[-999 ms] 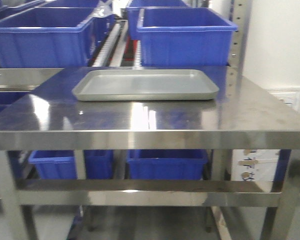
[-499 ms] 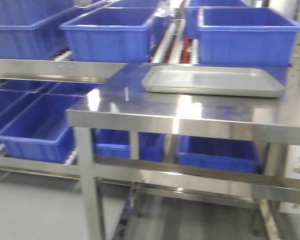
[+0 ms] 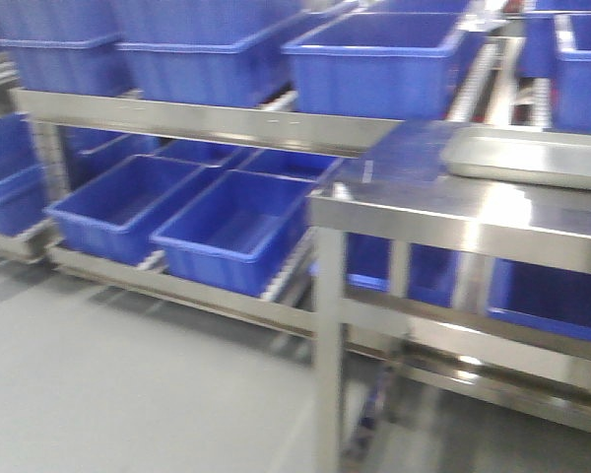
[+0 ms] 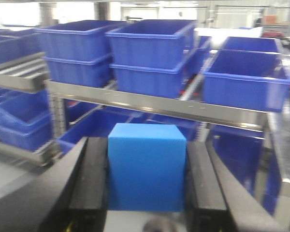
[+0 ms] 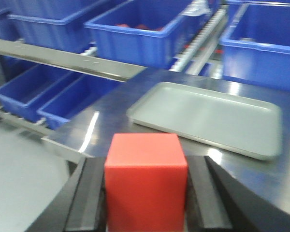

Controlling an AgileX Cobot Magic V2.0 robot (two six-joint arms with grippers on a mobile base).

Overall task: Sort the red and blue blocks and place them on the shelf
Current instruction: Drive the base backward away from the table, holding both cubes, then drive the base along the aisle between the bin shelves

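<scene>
Left wrist-mounted view: closed on the blue block point(image 4: 146, 166) from both sides with the left fingers point(image 4: 94, 183), black pads flat against its two side faces. Sits square in the grip, one plain matte face toward the lens, top edge level. Equal-sided, so no long axis to name. Ahead of and above these fingers, faces the shelf point(image 4: 150, 102), its brushed-steel front rail running across and dropping slightly to the right. Carries smooth-walled blue plastic bins point(image 4: 150, 41) stacked in twos on the tier above the rail, with more on the tier below.

Right wrist-mounted view: likewise shut on the red block point(image 5: 146, 181) with the right fingers point(image 5: 89, 195), gripped at the left and right faces. Held upright and untilted, bright matte front face toward the lens. Just beyond these fingers, looks across a shiny steel bench point(image 5: 99, 128) bearing a shallow grey metal tray point(image 5: 208, 116) with rounded corners and a low raised rim. Lies with its long side left to right, angled a little. Farther beyond, more bins beside a roller track point(image 5: 203, 34).

Exterior front-facing view: blurred. To the left, shelf tiers with bins; to the right, the bench corner and tray edge; below, smooth grey floor point(image 3: 128, 374).
</scene>
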